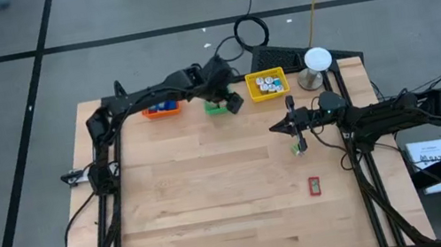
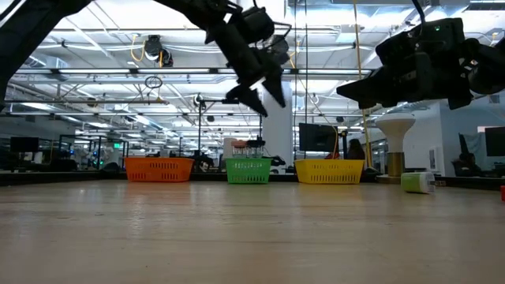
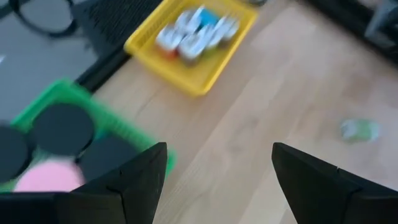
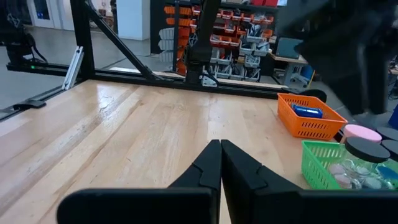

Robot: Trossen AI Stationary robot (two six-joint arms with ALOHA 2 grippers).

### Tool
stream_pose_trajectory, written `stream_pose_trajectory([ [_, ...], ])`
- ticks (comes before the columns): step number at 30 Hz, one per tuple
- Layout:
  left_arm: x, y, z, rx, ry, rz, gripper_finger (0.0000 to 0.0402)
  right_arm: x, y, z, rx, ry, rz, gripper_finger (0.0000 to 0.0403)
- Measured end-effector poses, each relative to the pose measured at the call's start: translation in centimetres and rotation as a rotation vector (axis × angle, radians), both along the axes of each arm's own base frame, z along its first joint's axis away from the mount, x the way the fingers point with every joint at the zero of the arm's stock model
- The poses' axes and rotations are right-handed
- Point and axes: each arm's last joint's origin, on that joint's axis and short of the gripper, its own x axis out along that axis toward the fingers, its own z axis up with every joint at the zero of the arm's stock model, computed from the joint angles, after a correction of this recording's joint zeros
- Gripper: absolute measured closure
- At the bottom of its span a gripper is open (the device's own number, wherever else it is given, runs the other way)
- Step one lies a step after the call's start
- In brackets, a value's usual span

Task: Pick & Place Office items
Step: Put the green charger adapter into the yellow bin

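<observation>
My left gripper [image 1: 233,102] hangs open and tipped down above the table's far middle, just right of the green bin [image 1: 216,106], with nothing between its fingers [image 3: 140,180]. The green bin [image 3: 68,118] holds black round pieces [image 3: 62,127] and a pink one [image 3: 46,177]. A small green-and-white item [image 1: 299,148] and a red item [image 1: 314,185] lie loose on the wood. My right gripper [image 4: 221,158] is shut and level over the table's right side [image 1: 292,120], holding nothing.
The orange bin [image 1: 160,108] holds blue pieces, and the yellow bin [image 1: 268,85] holds white and blue pieces; both stand in the far row with the green bin. A white-domed metal stand [image 1: 316,62] is at the far right. Bare wood fills the table's near half.
</observation>
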Motion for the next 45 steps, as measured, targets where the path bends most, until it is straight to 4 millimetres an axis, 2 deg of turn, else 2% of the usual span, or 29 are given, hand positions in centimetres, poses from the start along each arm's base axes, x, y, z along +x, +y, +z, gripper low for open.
stream_pose_trajectory([
  [3, 0.6, -0.3, 0.4, 0.038, -0.050, -0.030, 0.0108, 0.0, 0.0, 0.0, 0.010, 0.001, 0.000, 0.0403],
  [6, 0.6, -0.9, 0.2, 0.078, -0.008, -0.100, 0.0108, 0.0, 0.0, 0.0, 0.031, 0.003, -0.001, 0.0403],
  [12, 2.0, -5.0, 0.2, 0.181, 0.024, -0.311, 0.0108, 0.0, 0.0, 0.0, 0.032, 0.003, -0.007, 0.0403],
  [16, 2.7, -6.6, 0.3, 0.266, 0.018, -0.287, 0.0108, 0.0, 0.0, 0.0, 0.034, 0.003, -0.008, 0.0403],
  [23, 2.9, -7.9, -2.5, 0.287, -0.067, -0.287, 0.0108, 0.0, 0.0, 0.0, 0.036, 0.003, -0.010, 0.0403],
  [27, 0.5, -8.7, -2.1, 0.309, -0.182, -0.289, 0.0108, 0.0, 0.0, 0.0, 0.037, 0.006, -0.010, 0.0403],
  [32, -5.1, -10.1, -1.1, 0.353, -0.348, -0.273, 0.0108, 0.0, 0.0, -0.1, 0.038, 0.010, -0.010, 0.0403],
  [37, -10.1, -11.2, -1.6, 0.293, -0.464, -0.209, 0.0108, 0.0, -0.1, -0.1, 0.038, 0.010, -0.038, 0.0403],
  [41, -12.3, -11.6, -1.0, 0.290, -0.521, -0.194, 0.0108, 0.0, -0.2, -0.1, 0.039, 0.013, -0.058, 0.0403],
  [45, -13.0, -11.8, -0.4, 0.289, -0.545, -0.188, 0.0108, 0.0, -0.2, -0.3, 0.052, 0.028, -0.064, 0.0403],
])
